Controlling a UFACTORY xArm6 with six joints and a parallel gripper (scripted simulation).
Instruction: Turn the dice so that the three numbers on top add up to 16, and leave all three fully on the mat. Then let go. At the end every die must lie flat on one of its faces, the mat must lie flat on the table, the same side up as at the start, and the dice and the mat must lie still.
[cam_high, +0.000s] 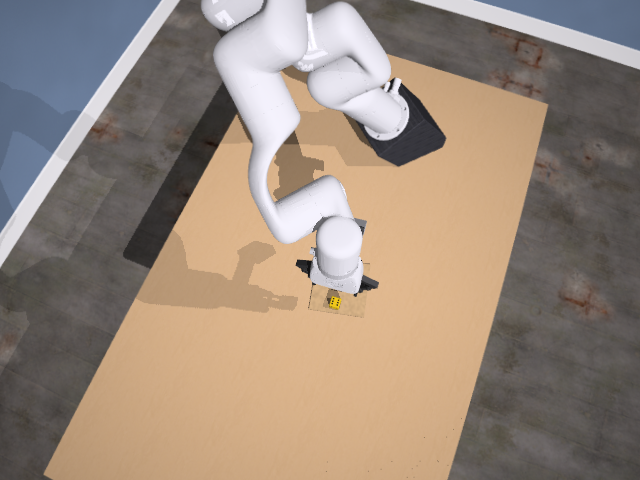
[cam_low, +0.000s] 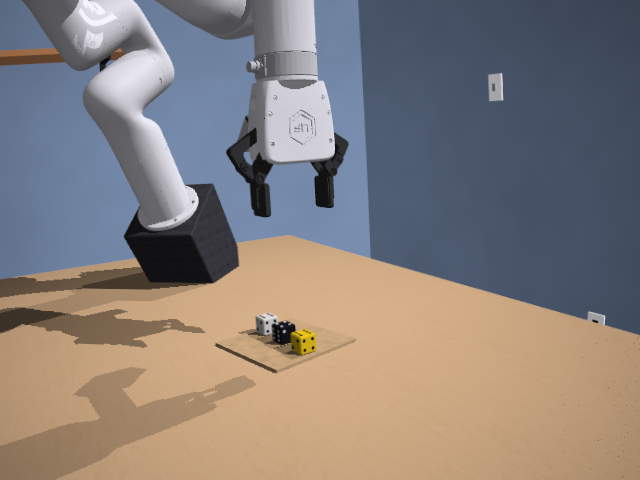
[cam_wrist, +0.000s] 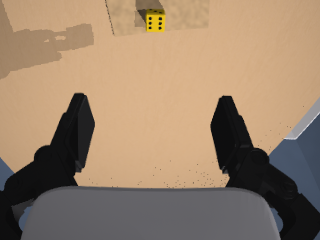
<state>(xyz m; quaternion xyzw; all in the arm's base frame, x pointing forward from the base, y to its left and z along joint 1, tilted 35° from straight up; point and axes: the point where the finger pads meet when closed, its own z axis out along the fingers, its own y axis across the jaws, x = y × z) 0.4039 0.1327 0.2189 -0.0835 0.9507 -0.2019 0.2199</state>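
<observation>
The yellow die (cam_high: 334, 302) (cam_low: 303, 342) (cam_wrist: 155, 21) shows six pips upward in the top view, on the mat (cam_high: 320, 305) (cam_low: 330, 338) (cam_wrist: 190, 15), near the gripper (cam_high: 337, 276) (cam_low: 293, 209) (cam_wrist: 153, 109). In the exterior view, the black die (cam_low: 283, 332) sits between it and the white die (cam_low: 266, 323), all on the mat; the gripper hangs above, spread fully wide, holding nothing. In the wrist view, the yellow die lies beyond the parted fingers, near the mat's edge.
</observation>
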